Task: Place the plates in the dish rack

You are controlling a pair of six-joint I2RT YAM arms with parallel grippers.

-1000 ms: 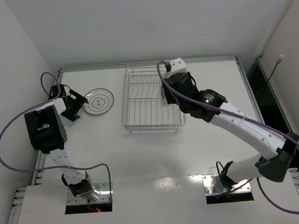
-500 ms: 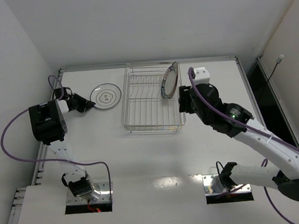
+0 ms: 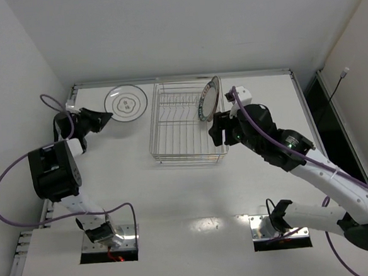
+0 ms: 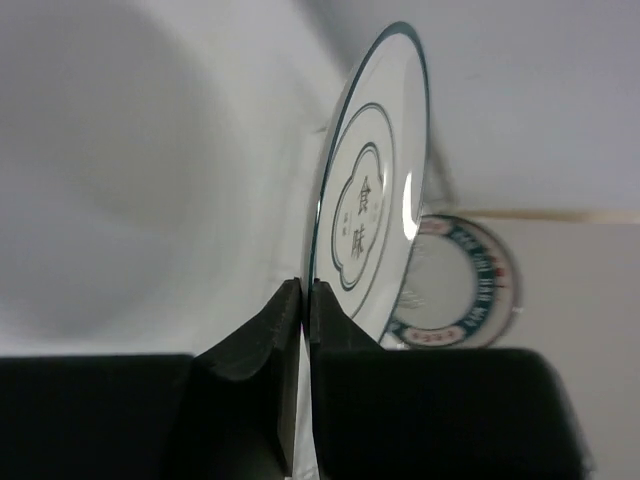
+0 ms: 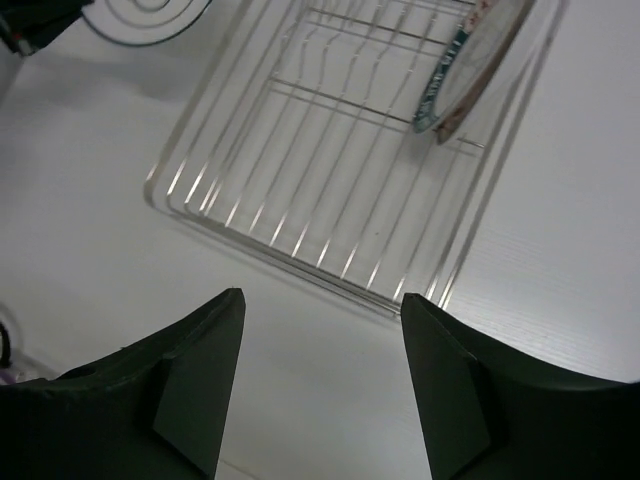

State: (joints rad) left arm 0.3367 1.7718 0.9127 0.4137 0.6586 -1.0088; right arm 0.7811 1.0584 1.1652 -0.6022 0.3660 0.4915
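Observation:
My left gripper (image 3: 105, 116) (image 4: 305, 290) is shut on the rim of the white plate with a thin dark ring (image 3: 125, 103) (image 4: 375, 190). It holds that plate tilted up off the table at the back left, left of the dish rack (image 3: 186, 155) (image 5: 300, 235). A dark-blue-rimmed plate (image 3: 208, 98) (image 4: 462, 285) (image 5: 468, 62) stands on edge in the rack's back right part. My right gripper (image 3: 216, 132) (image 5: 320, 300) hangs open and empty over the rack's right near side. The ringed plate's edge (image 5: 150, 22) shows at the top left of the right wrist view.
A metal rail (image 3: 180, 79) runs along the table's back edge, with white walls behind and at the left. The rack's upright dividers (image 3: 176, 102) stand at its back. Purple cables (image 3: 12, 169) loop beside the left arm.
The left gripper has shut on the ringed plate and lifted it toward the back. The right gripper has let go of the blue-rimmed plate in the rack, drawn back and opened wider.

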